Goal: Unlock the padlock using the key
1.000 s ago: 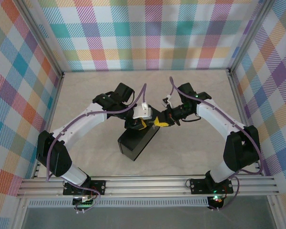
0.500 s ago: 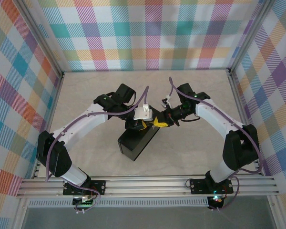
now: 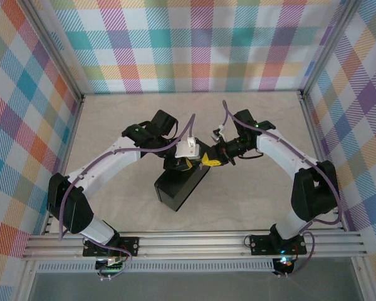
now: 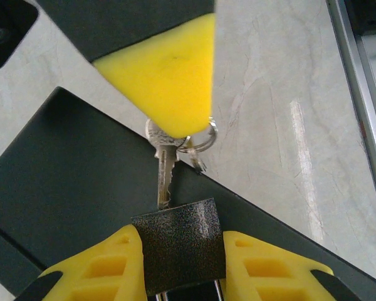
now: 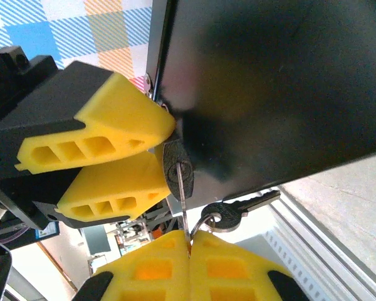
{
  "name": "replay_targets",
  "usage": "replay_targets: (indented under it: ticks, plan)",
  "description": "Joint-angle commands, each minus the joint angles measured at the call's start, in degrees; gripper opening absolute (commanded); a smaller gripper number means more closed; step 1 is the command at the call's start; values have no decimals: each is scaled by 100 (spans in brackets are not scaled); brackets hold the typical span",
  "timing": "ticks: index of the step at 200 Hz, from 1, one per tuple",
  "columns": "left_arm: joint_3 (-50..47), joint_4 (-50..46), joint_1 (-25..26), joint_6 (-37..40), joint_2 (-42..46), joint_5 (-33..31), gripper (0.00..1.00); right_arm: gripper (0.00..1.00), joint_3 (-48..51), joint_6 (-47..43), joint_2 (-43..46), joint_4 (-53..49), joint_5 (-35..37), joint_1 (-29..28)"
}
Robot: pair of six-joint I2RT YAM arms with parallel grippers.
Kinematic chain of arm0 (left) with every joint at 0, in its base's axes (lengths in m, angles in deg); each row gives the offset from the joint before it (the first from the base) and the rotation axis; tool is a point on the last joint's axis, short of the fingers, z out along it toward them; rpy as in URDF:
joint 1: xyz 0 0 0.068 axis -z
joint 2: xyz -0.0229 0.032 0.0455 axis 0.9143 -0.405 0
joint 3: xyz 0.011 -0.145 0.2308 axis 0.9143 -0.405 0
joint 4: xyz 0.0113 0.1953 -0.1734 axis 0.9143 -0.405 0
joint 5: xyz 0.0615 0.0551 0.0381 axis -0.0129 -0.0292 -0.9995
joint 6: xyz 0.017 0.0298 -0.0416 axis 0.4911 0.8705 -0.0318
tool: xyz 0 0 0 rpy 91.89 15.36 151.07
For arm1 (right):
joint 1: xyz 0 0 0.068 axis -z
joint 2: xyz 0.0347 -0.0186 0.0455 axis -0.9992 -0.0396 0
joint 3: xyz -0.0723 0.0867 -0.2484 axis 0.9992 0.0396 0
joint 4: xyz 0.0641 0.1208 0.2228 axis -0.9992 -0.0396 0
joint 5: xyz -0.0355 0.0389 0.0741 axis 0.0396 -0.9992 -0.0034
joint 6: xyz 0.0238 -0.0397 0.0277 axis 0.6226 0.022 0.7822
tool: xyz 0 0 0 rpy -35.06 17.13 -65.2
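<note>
The padlock (image 4: 178, 248), a small speckled dark body, sits clamped between my left gripper's (image 4: 179, 251) yellow fingers (image 4: 100, 263), above the dark box (image 4: 69, 175). My right gripper (image 5: 189, 239) is shut on the head of the key (image 5: 183, 199). The key's thin blade (image 4: 166, 179) is at the keyhole in the padlock's underside (image 5: 177, 168). A second key (image 5: 241, 209) dangles from the ring (image 4: 203, 139). In the top view both grippers meet over the box's far end, left gripper (image 3: 184, 164) and right gripper (image 3: 208, 160) tip to tip.
The dark box (image 3: 178, 188) lies at an angle in the middle of the pale table (image 3: 113, 125). Checked walls surround the table on three sides. A metal rail (image 3: 194, 241) runs along the near edge by the arm bases.
The right gripper has shifted very slightly, and the left one has stayed still. The grips are unchanged.
</note>
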Motion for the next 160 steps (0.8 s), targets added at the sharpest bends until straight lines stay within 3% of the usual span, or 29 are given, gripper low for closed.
replay_targets:
  ticks: [1, 73, 160]
  plan:
    - [-9, 260, 196, 280, 227, 873, 26, 0, 37, -134, -97, 430, -294, -25]
    - [-47, 169, 82, 173, 33, 981, 26, 0, 416, -351, 265, 184, -377, 278]
    - [-561, 256, 78, 254, 245, 579, 29, 0, 330, -637, 276, -262, -459, 402]
